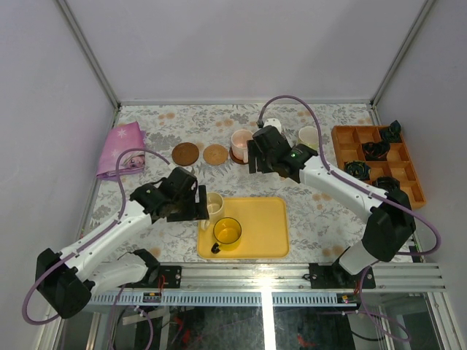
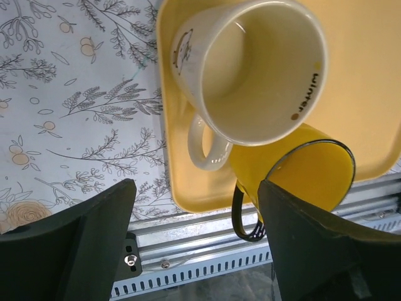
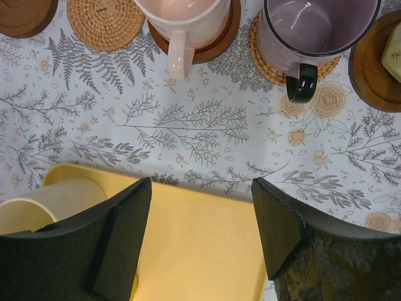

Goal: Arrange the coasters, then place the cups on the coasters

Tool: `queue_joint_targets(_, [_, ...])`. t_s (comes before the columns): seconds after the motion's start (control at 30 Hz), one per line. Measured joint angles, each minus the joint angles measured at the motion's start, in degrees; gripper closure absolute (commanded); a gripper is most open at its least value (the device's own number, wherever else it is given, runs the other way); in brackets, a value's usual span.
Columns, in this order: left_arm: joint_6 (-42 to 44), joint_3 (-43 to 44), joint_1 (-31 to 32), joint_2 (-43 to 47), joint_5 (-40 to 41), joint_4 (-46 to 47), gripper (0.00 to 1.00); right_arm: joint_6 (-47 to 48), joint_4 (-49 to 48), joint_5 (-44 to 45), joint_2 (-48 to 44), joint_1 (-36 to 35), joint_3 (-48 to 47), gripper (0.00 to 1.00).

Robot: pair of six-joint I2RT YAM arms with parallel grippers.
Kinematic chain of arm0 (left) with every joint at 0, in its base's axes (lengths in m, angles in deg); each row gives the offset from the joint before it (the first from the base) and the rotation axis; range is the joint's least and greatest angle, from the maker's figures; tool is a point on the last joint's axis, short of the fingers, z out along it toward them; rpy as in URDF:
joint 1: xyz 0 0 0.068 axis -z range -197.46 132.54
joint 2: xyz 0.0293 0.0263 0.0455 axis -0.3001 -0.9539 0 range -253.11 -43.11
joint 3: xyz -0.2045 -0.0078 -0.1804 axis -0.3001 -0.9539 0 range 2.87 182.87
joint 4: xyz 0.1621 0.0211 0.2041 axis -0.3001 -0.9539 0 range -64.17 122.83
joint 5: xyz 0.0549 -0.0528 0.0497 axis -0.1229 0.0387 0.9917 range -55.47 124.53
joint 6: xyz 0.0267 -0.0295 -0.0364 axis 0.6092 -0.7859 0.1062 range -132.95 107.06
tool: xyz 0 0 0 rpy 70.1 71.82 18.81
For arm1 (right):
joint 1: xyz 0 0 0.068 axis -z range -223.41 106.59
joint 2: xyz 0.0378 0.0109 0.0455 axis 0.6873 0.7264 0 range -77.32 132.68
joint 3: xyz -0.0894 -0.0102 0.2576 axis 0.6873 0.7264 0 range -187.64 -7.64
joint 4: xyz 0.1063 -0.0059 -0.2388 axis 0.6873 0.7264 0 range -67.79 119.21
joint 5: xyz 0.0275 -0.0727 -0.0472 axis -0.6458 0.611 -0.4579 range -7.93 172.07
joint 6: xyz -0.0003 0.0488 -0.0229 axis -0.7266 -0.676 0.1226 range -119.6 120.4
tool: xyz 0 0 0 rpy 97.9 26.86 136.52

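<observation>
From above, we see the left gripper (image 1: 198,205) just left of the cream cup (image 1: 214,205) on the yellow tray (image 1: 266,219), with the yellow cup (image 1: 228,233) nearer.

The left wrist view shows its jaws apart, the cream cup's handle just beyond the gap.

In the right wrist view, the right gripper (image 3: 200,213) hangs over the table behind the tray, jaws apart and empty. The pink cup (image 3: 182,12) and grey-purple cup (image 3: 313,25) stand farther off, seemingly on coasters (image 3: 220,37).
</observation>
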Motion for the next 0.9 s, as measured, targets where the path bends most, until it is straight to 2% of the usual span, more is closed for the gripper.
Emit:
queue_joint_targets(0.2, [-0.28,-0.9,0.24,-1.66,1.44,1.27,0.36,-0.02,-0.02,0.11,-1.68,0.0,1.31,0.28])
queue_joint_targets(0.5, [-0.26,-1.42,1.27,-5.53,0.9,5.97,0.43,-0.26,-0.98,3.48,-10.95,0.0,4.42,0.28])
queue_joint_targets(0.67, [-0.22,-1.81,2.1,-7.43,0.15,7.5,0.58,-0.31,-1.29,5.27,-12.24,0.0,4.46,0.27])
queue_joint_targets(0.87, [0.0,-1.99,2.54,-9.79,-0.26,8.46,0.6,-0.52,-1.25,5.66,-12.09,0.0,5.01,0.27])
queue_joint_targets(0.9, [0.0,-2.12,2.6,-10.01,-0.26,8.66,0.62,-0.5,-1.25,5.66,-12.02,0.0,5.03,0.27])
